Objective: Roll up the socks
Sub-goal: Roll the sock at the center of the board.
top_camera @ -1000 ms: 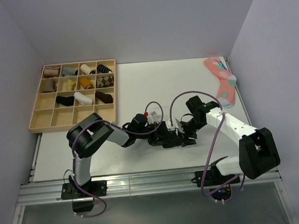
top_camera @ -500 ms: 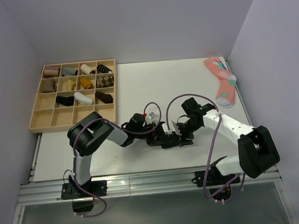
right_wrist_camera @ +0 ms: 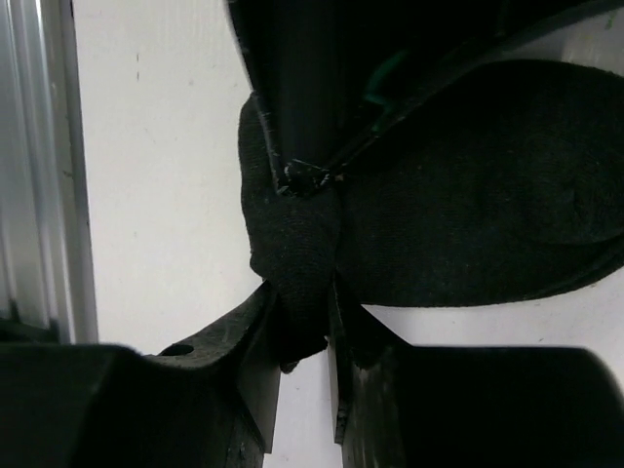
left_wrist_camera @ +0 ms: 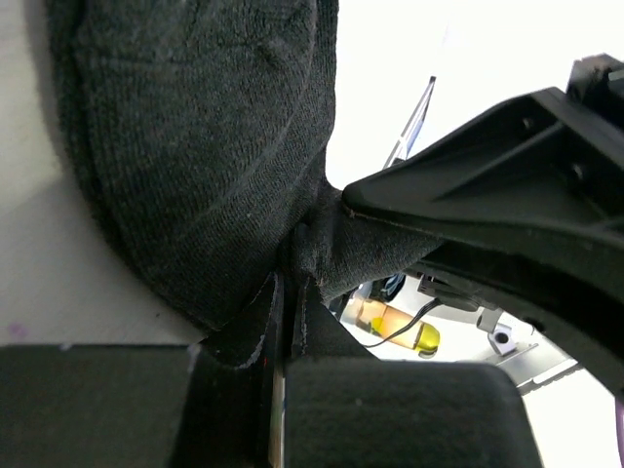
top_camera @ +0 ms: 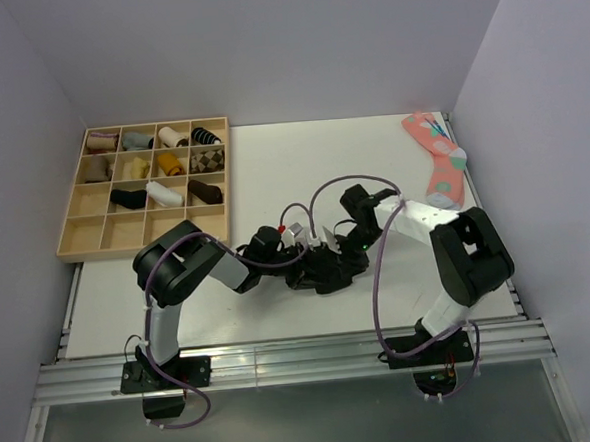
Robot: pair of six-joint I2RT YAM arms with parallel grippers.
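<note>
A black sock (top_camera: pixel 325 270) lies bunched on the white table near the front, between both grippers. My left gripper (top_camera: pixel 313 268) is shut on a fold of the black sock (left_wrist_camera: pixel 195 146), its jaws nearly touching. My right gripper (top_camera: pixel 349 256) is closing on another pinched fold of the black sock (right_wrist_camera: pixel 468 205), right beside the left one. The right gripper's fingers (left_wrist_camera: pixel 507 195) fill the right of the left wrist view. A pink patterned sock (top_camera: pixel 440 160) lies flat at the back right of the table, far from both grippers.
A wooden tray (top_camera: pixel 90 233) with compartments stands at the back left; several hold rolled socks, its front row is bare. The table's front metal rail (top_camera: pixel 284 362) runs close behind the arms' bases. Cables loop over both arms.
My right gripper has moved left and a little back, coming down open to take a fold of the black sock near the left gripper. The left gripper has shifted slightly left. The sock is more bunched.
</note>
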